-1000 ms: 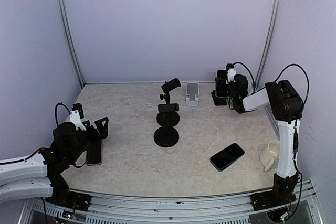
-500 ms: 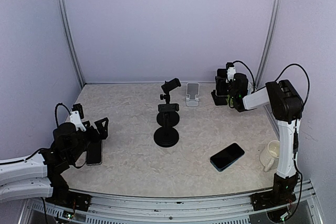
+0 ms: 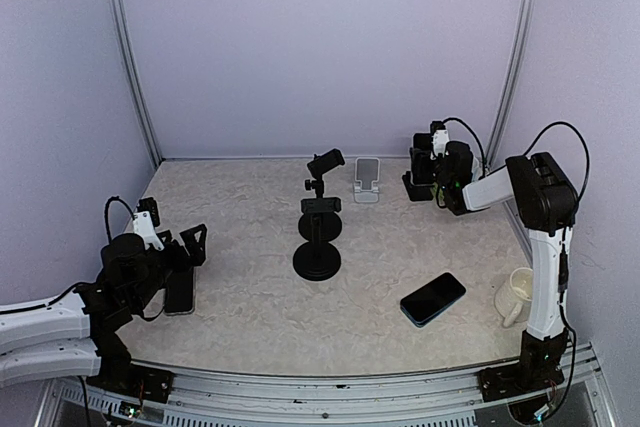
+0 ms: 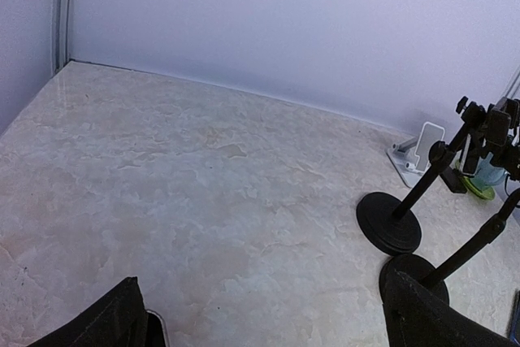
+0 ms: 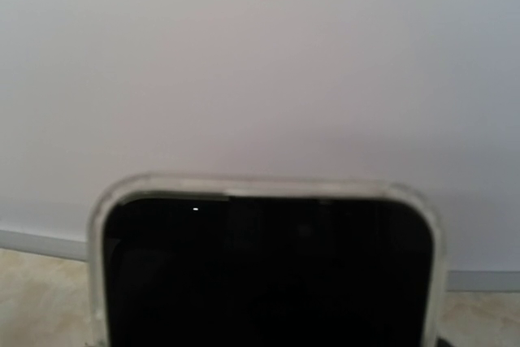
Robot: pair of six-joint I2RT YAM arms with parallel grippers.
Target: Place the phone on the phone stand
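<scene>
Gripper on the right arm (image 3: 425, 173) looks clamped across a black-screened phone in a pale clear case (image 5: 264, 270), upright at the far right of the marbled bench (image 3: 250, 327), near the small white folding phone stand (image 3: 367, 179). Left gripper (image 4: 264, 310) gapes wide, holding nothing. Stiff, fairly light and glass-slick, the phone probably handles best pinched by its cased side edges.

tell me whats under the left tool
A dark phone lies flat on the table beneath the open left tool. Only its near end shows; the tool and arm cover the rest, so contact between them cannot be judged.
</scene>
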